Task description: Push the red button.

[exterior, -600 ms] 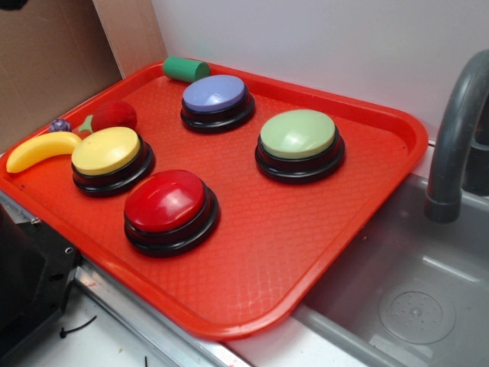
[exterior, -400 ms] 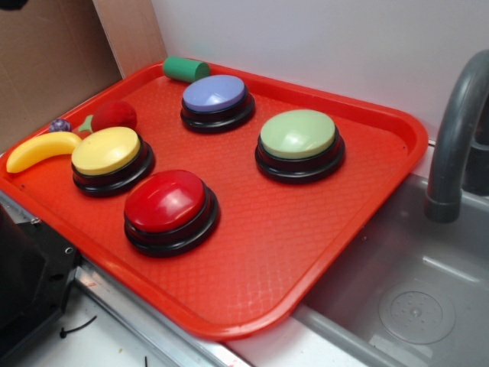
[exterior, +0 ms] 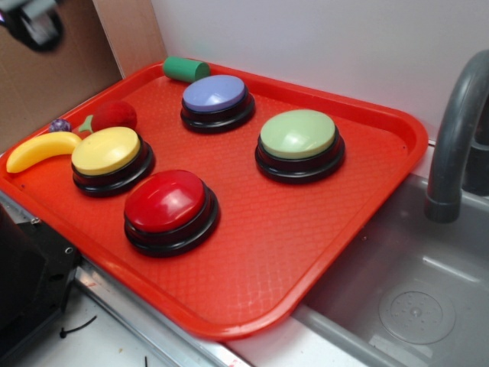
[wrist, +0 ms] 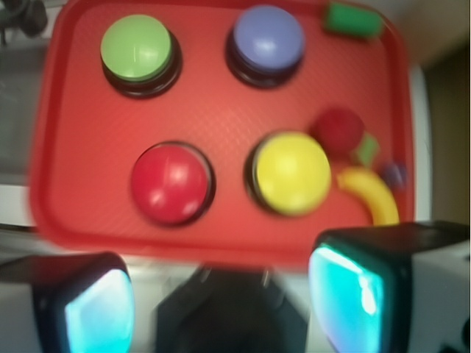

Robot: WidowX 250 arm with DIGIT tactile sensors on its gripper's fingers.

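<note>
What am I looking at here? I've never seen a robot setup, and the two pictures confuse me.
Both show one scene. The side view shows a red tray beside a grey sink. On it sit four big push buttons: the red button, yellow, blue and green, plus a toy banana. The other view looks down from a camera on the robot's arm; the gripper at the bottom is open and holds nothing.

Red plastic tray (exterior: 367, 183) carries four dome buttons in a two-by-two grid. Glossy red dome button (exterior: 166, 201) front-left, yellow dome button (exterior: 107, 151) just behind-left of it, purple dome button (exterior: 215, 93) at back, green dome button (exterior: 298, 134) right. Grey metal sink (exterior: 397, 306) right of tray.
</note>
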